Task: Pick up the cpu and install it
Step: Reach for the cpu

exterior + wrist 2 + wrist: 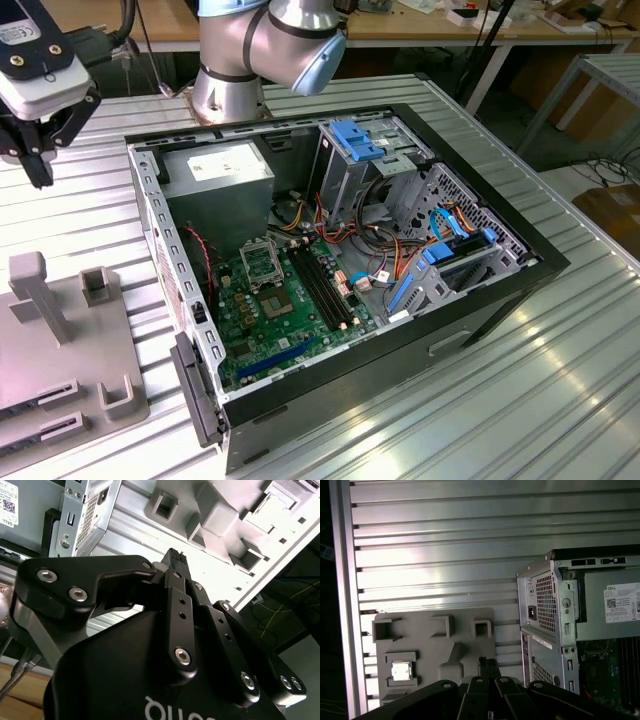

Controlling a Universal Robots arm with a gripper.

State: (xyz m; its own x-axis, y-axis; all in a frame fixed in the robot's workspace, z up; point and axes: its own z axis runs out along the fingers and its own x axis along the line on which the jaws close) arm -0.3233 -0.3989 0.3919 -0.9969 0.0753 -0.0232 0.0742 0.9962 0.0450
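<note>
The cpu [401, 671] is a small silver square lying flat in a pocket of the grey holder block [435, 645] on the ribbed table, seen in the first wrist view. My gripper [38, 168] hangs high over the table at the exterior view's left, above that block and apart from it. Its black fingertips [175, 556] are pressed together with nothing between them, and the gripper [489, 663] is offset from the cpu. The open computer case [520, 290] holds the green board [290, 315] with its bare socket [262, 262].
The grey holder block [60, 350] has upright posts and slots. Inside the case are a grey power supply box [215, 170], a blue-clipped drive cage [365, 150] and bundled cables [400, 250]. The arm's base [230, 85] stands behind the case.
</note>
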